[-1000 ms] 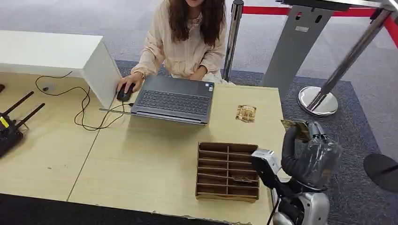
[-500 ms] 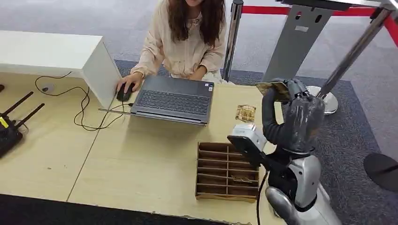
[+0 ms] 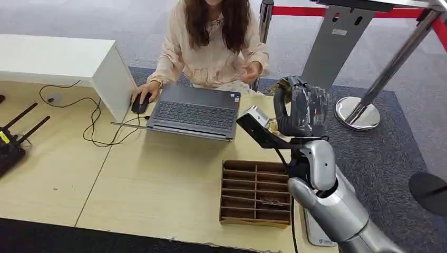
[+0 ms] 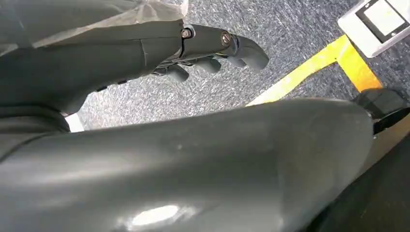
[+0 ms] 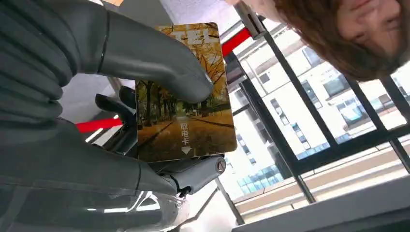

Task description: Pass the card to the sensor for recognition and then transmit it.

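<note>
Presenting the card is the step in hand. I hold my right robot hand (image 3: 300, 108) raised above the far edge of the light wooden worktop (image 3: 158, 179), toward the seated person in a cream blouse (image 3: 213, 47), whose hand (image 3: 252, 71) is lifted near it. To do this well, I judge that I should keep the card flat and steady and let go only once it is firmly taken. The rectangular plastic card printed with an autumn tree avenue (image 5: 181, 92) is pinched between my thick grey thumb and the darker fingers (image 5: 193, 176) behind it. My left robot hand (image 4: 212, 48) hangs over grey carpet, fingers loosely curled, holding nothing.
</note>
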Available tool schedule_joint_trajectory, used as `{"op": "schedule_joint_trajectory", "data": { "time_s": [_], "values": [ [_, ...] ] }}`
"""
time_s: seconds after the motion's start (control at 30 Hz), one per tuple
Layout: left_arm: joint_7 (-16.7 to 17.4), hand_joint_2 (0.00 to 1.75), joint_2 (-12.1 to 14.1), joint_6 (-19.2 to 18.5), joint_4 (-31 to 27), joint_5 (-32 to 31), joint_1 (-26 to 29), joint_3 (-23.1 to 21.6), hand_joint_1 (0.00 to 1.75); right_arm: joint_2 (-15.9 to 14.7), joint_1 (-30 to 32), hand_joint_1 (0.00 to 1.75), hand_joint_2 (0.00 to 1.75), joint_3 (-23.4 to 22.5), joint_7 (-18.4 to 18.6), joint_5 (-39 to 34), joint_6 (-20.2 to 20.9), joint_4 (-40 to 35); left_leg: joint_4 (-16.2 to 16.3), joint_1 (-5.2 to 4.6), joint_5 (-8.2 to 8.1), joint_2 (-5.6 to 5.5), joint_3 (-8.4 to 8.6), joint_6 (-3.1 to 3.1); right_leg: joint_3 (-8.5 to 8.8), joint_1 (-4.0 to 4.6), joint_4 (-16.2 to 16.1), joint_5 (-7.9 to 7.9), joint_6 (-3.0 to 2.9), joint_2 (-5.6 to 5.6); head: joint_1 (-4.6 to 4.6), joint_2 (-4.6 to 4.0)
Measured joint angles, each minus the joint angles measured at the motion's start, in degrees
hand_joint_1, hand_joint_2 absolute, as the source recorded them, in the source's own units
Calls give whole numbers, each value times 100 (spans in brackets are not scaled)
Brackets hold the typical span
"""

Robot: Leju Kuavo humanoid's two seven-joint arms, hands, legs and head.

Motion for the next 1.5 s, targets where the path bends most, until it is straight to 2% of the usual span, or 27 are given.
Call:
{"op": "schedule_joint_trajectory", "data": {
  "time_s": [0.6, 0.97, 1.0, 1.03, 1.5],
  "values": [
    [0, 0, 0, 2, 0, -76, -1, -96, 0, 50, -274, 175, 175, 337, 90, -109, -13, 768, 0, 0, 0, 0, 1, 0, 0, 0, 0, 0, 0, 0, 0, 0],
    [0, 0, -2, 2, 0, -74, -1, -103, 0, 227, -358, 175, 175, 479, 29, -321, -81, 1050, 0, 0, 0, 1, 1, 0, 0, 0, 0, 0, 0, 0, 0, 0],
    [0, 0, -2, 0, 0, -76, -1, -103, 0, 236, -361, 45, 175, 485, 29, -321, -81, 1072, 0, 0, 0, 1, 1, 0, 0, 0, 0, 0, 0, 0, 0, 0],
    [0, 0, -2, 0, 0, -74, -1, -103, 0, 254, -361, 0, 175, 498, 29, -321, -85, 1106, 0, 1, 0, 0, 0, 0, -2, 0, 0, 0, 0, 0, 0, 0],
    [31, 0, -2, -22, 0, -57, 2, -107, 0, 411, -363, 0, 175, 634, -120, -133, -326, 1360, 1, 0, 0, 2, 2, 0, -1, 0, 0, 0, 0, 0, 0, 0]
  ]
}}
